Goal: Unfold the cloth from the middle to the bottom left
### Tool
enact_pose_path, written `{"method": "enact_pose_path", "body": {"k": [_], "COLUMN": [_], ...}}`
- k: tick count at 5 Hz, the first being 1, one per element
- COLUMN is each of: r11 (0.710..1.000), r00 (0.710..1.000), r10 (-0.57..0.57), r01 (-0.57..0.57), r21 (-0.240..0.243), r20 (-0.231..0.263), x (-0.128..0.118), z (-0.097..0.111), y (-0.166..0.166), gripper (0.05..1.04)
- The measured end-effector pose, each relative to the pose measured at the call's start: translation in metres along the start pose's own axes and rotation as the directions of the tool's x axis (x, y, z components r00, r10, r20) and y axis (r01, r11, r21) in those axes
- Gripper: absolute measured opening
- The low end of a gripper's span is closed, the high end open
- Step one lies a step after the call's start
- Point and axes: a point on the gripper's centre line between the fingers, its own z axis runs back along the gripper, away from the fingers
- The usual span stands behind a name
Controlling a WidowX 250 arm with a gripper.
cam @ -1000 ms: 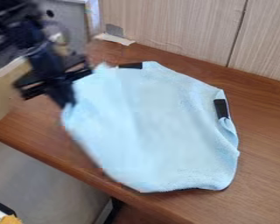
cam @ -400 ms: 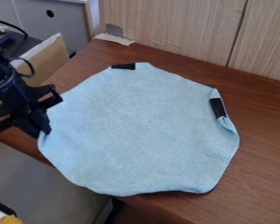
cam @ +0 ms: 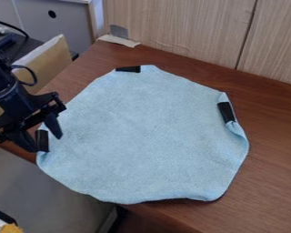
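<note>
The light blue cloth [cam: 145, 136] lies spread broadly over the brown wooden table [cam: 272, 150], its outline uneven and rounded. At its left edge is the black hand [cam: 46, 143], hanging down from the arm [cam: 8, 91] at the left of the view. The hand is open, its two fingers parted, with a black patch [cam: 42, 141] of the cloth's edge visible between them. Another black patch [cam: 128, 69] sits at the top edge, and a third [cam: 226, 112] at the right edge. Just below that third one, the border is puckered and turned over in a small fold [cam: 236, 129]. Along the lower left, the cloth runs out past the table's edge. Behind the table stands a wood-grain panel [cam: 178, 27], with a strip of pale, torn material [cam: 118, 41] at its foot. Toward the upper left are a tan board [cam: 51, 59] and a grey cabinet [cam: 57, 27] with a round dark hole.
</note>
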Motion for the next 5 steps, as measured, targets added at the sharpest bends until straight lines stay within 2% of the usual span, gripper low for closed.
{"method": "enact_pose_path", "body": {"k": [1, 2, 3, 4, 5], "r11": [1.0, 0.997, 0.989, 0.977, 0.975], "r00": [1.0, 0.997, 0.987, 0.975, 0.973], "r10": [-0.017, -0.07, -0.147, -0.211, -0.218], "r01": [0.017, 0.071, 0.148, 0.212, 0.22], "r21": [0.01, 0.021, 0.009, 0.012, 0.013], "r20": [-0.01, -0.025, -0.059, -0.071, -0.07], "x": [-0.001, 0.002, 0.005, 0.009, 0.01], "z": [0.0, 0.009, 0.025, 0.049, 0.051], "y": [-0.006, -0.018, -0.041, -0.062, -0.062], "gripper": [1.008, 1.005, 1.001, 1.001, 1.001]}}
